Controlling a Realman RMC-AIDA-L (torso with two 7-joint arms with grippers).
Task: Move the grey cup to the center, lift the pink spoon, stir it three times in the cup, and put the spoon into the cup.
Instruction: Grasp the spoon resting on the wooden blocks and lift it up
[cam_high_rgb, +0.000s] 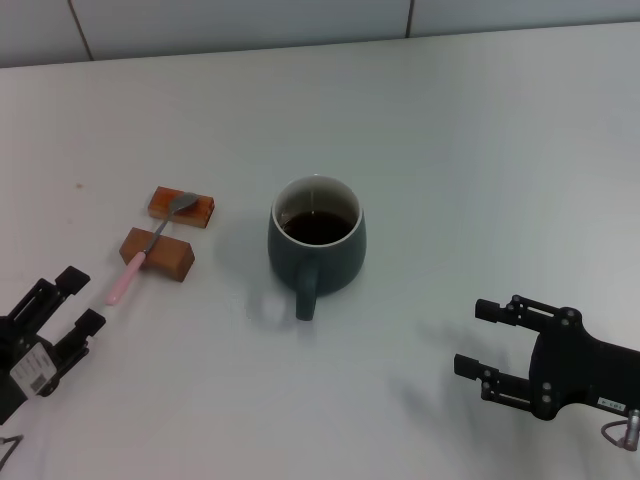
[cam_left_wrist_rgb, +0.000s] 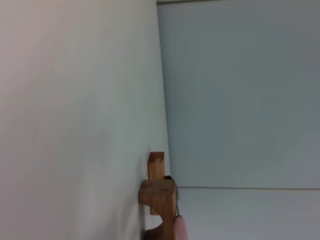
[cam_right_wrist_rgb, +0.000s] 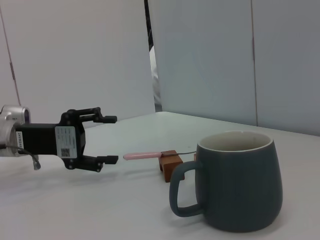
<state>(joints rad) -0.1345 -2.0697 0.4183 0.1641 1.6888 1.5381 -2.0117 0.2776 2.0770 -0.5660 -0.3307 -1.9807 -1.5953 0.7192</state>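
Right gripper (cam_high_rgb: 482, 340) low near tabletop (cam_high_rgb: 480, 150) edge, jaws released; left gripper (cam_high_rgb: 72, 300) released, lined up toward pink spoon (cam_high_rgb: 150, 245) propped across wooden blocks (cam_high_rgb: 170, 230) for easy pickup. Grey cup (cam_high_rgb: 316, 245) central.

grey cup (cam_right_wrist_rgb: 240, 182), pink spoon (cam_right_wrist_rgb: 145, 156) on block (cam_right_wrist_rgb: 171, 165), left pincer (cam_right_wrist_rgb: 110, 140) open

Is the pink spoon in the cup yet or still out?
Out: the pink spoon lies across two wooden blocks, apart from the grey cup.
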